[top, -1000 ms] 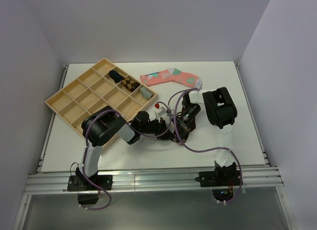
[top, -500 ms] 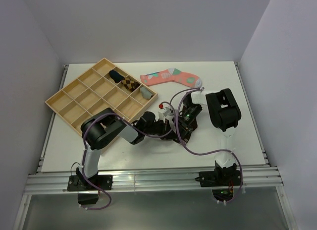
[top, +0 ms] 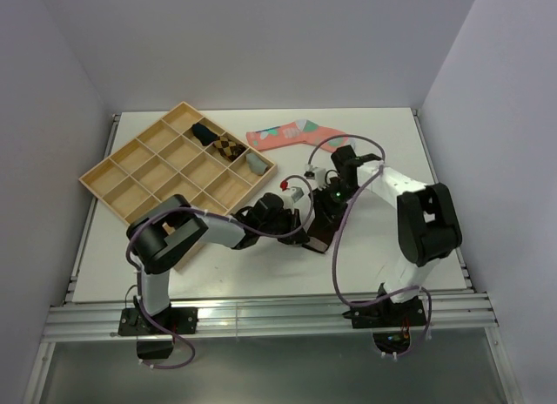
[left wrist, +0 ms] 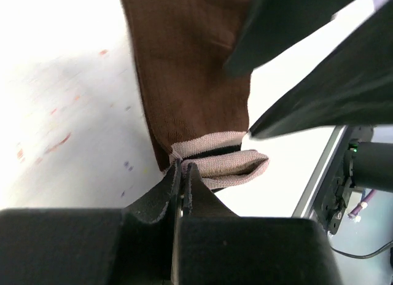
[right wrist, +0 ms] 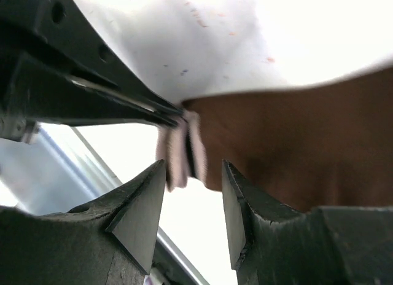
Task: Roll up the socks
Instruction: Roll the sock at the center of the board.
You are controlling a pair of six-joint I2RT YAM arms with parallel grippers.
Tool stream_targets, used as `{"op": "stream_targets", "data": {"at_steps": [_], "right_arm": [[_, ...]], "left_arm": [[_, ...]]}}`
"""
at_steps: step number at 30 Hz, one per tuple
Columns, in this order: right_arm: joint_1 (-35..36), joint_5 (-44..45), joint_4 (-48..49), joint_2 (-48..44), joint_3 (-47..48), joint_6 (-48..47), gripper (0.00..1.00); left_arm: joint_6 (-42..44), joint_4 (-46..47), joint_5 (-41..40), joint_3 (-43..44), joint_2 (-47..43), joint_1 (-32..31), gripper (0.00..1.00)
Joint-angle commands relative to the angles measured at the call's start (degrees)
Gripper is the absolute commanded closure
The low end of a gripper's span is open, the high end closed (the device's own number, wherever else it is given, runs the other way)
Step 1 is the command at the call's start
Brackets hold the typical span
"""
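Cover: in the overhead view the left arm (top: 209, 230) and right arm (top: 426, 221) meet at centre frame and hide nearly all of the brown sock (left wrist: 190, 82); only a dark patch shows there.
Foot end: cut off by the top edge of the left wrist view and by the right edge of the right wrist view.
Long axis: in the left wrist view the sock lies flat, running from the top edge down to its pale-striped cuff (left wrist: 218, 159) at lower centre.
Walls (top: 261, 47): plain, pale, on three sides.
Table (top: 400, 130): white, with faint coloured flecks.
Tray (top: 132, 141): wooden, compartmented, upper left; small bundles in three cells, too small to identify.
Pink sock (top: 291, 134): patterned, flat, upper centre.
Left gripper (left wrist: 181, 174): pinched tight on the cuff's left corner.
Right gripper (right wrist: 190, 205): jaws apart, gripping nothing, just beside the cuff.
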Motion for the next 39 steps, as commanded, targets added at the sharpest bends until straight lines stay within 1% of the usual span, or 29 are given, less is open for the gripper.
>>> {"op": "stream_targets", "data": {"at_steps": [1, 5, 9, 11, 14, 16, 17, 19, 20, 21, 22, 24, 28, 29, 33, 39], "right_arm": [[-1.37, 5.20, 5.92, -5.45, -2.43, 2.70, 0.50], [-2.25, 9.06, 9.08, -9.50, -4.81, 2.70, 0.50], [-2.34, 10.13, 10.76, -12.22, -5.95, 1.56, 0.51], [-2.34, 10.30, 11.55, -13.72, -6.56, 1.13, 0.52], [-1.90, 8.64, 13.48, -17.75, -8.41, -2.20, 0.52], [-0.41, 7.93, 14.01, -21.01, -9.99, -3.71, 0.53], [0.64, 8.19, 14.45, -22.32, -10.78, -5.10, 0.53], [5.20, 10.82, 16.90, -26.44, -13.85, -5.73, 0.53], [7.22, 12.13, 19.09, -27.86, -16.56, -6.17, 0.53], [11.24, 13.45, 19.98, -29.18, -17.89, -6.70, 0.53], [13.11, 13.99, 21.12, -31.63, -19.12, -7.40, 0.52], [16.63, 13.21, 21.92, -32.79, -20.89, -8.80, 0.52], [19.45, 11.27, 24.73, -34.20, -23.00, -10.74, 0.55], [20.24, 11.79, 27.26, -34.98, -24.48, -10.40, 0.55], [24.46, 12.14, 31.05, -35.34, -26.69, -9.87, 0.55], [30.88, 14.42, 30.36, -30.52, -25.73, -10.57, 0.55]], "left_arm": [[-0.19, -13.96, -4.89, 0.95, -2.68, 0.02, 1.00], [0.86, -22.56, -5.78, 1.22, -5.40, 0.64, 1.00], [1.74, -31.97, -9.90, 2.53, -8.82, 0.72, 1.00], [2.18, -35.06, -11.49, 3.15, -9.62, 0.81, 1.00], [3.06, -38.67, -9.40, 3.67, -11.29, 1.34, 0.99], [4.38, -41.74, -7.37, 5.60, -11.12, 2.04, 1.00], [4.99, -42.63, -5.27, 7.00, -10.86, 2.22, 1.00], [5.69, -45.44, -2.89, 8.42, -9.37, 3.27, 1.00], [5.96, -46.14, -0.44, 9.47, -8.23, 4.23, 1.00], [6.22, -47.46, 0.80, 10.00, -7.78, 4.76, 1.00], [6.49, -48.08, 1.85, 10.35, -7.52, 5.12, 1.00], [6.93, -49.49, 5.01, 11.85, -6.64, 6.08, 1.00], [6.40, -51.34, 8.89, 13.87, -4.53, 7.05, 0.99], [6.05, -51.68, 9.33, 14.39, -3.22, 7.31, 1.00], [5.00, -51.34, 10.92, 15.28, -1.54, 7.32, 1.00], [4.03, -50.64, 11.88, 16.07, 0.66, 7.32, 1.00]]}}
